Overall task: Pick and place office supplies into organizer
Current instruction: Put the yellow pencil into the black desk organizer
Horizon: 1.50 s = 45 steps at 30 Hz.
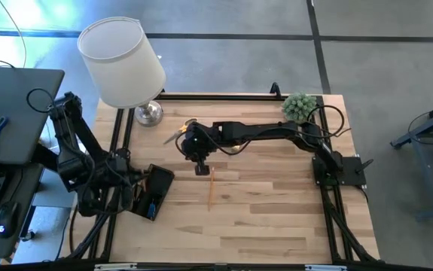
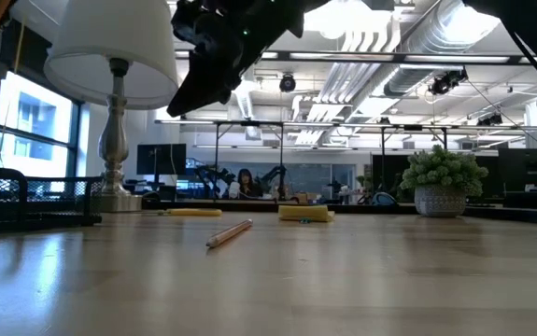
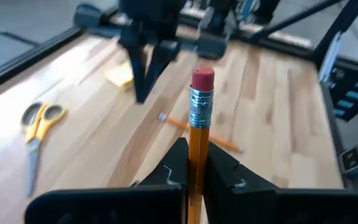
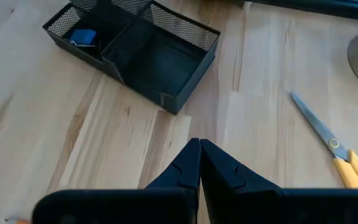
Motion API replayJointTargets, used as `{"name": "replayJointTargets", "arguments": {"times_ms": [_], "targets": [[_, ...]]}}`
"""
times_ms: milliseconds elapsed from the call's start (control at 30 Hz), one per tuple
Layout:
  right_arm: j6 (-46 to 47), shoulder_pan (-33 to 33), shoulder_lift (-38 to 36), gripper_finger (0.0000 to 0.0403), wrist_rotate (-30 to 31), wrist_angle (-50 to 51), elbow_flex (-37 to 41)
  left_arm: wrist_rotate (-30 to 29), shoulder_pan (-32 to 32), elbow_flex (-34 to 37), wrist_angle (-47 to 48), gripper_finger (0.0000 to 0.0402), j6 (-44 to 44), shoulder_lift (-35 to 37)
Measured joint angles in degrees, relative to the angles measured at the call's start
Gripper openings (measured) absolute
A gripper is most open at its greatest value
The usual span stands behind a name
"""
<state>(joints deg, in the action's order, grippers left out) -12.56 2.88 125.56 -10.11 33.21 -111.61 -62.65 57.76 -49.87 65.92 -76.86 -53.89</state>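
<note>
In the left wrist view my left gripper (image 3: 196,154) is shut on a yellow wooden pencil (image 3: 198,106) whose red eraser points away from the wrist. In the high view this gripper (image 1: 141,181) is at the table's left, beside the black mesh organizer (image 1: 153,193). A small blue piece (image 4: 82,38) lies in one organizer compartment. My right gripper (image 1: 201,167) hangs shut and empty over the table's middle. A second pencil (image 1: 211,188) lies flat just near of it. Yellow-handled scissors (image 1: 177,135) and a yellow sticky-note pad (image 3: 121,75) lie flat farther back. My left gripper pinches the pencil's yellow shaft (image 3: 197,142) between its two fingers, a short way below the metal ferrule. The pencil runs along the fingers, its eraser end (image 3: 202,79) sticking out past the fingertips. It is lifted clear of the table.
A white-shaded lamp (image 1: 123,62) with a chrome base (image 1: 148,113) stands at the far left. A small green plant (image 1: 299,107) sits at the far right corner. Bare wood (image 1: 276,218) spreads over the table's near and right parts. A side desk (image 1: 13,113) stands left of the table.
</note>
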Motion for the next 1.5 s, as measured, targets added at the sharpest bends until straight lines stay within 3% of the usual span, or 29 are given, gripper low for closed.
{"name": "replayJointTargets", "arguments": {"times_ms": [400,833,1133,1500], "targets": [[3.6,-1.6,0.0,0.0001,0.0,1.8,0.0,14.3,0.0,0.0,2.1,0.0008,1.7,1.1],[5.5,-5.7,0.0,0.0,2.2,3.5,0.0,15.7,0.0,5.9,-8.5,0.0015,2.9,0.7],[5.7,-6.1,0.0,0.0,3.6,3.2,0.0,16.2,0.0,9.1,-14.0,0.0082,2.6,0.7],[6.4,-5.9,0.0,0.0,3.5,3.2,0.0,13.7,0.0,9.6,-12.1,0.0152,1.6,0.8]]}}
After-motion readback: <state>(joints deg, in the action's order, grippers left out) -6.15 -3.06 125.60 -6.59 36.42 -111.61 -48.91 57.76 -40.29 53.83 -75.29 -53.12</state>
